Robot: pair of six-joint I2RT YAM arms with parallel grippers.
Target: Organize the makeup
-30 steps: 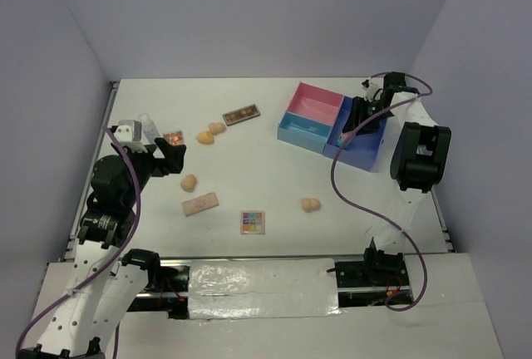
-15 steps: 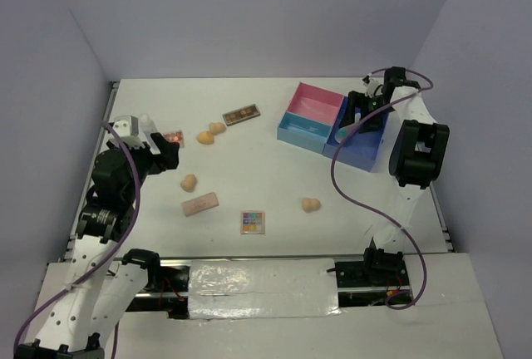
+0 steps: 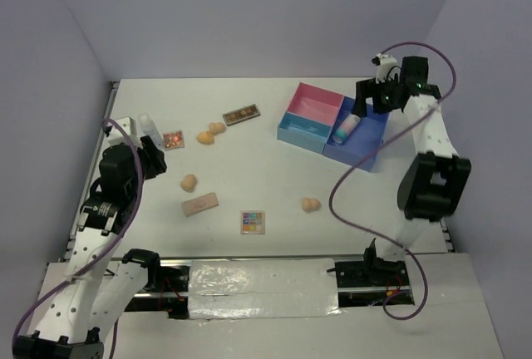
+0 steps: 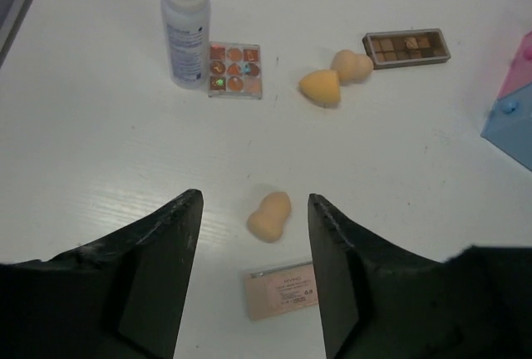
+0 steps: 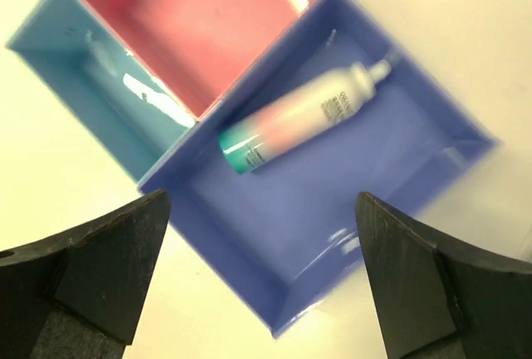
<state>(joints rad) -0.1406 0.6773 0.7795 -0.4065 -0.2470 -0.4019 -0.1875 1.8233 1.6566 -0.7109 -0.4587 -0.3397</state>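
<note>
Inside blue compartment (image 5: 332,226), pink-to-teal bottle (image 5: 295,118)

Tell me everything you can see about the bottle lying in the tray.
The bottle is slim plastic: white at its narrow capped neck, shading through pink to a teal base, with small print on its side. It lies on its side, diagonally, on the floor of the darker blue compartment, close to the wall shared with the pink compartment. Nothing grips it.
</note>
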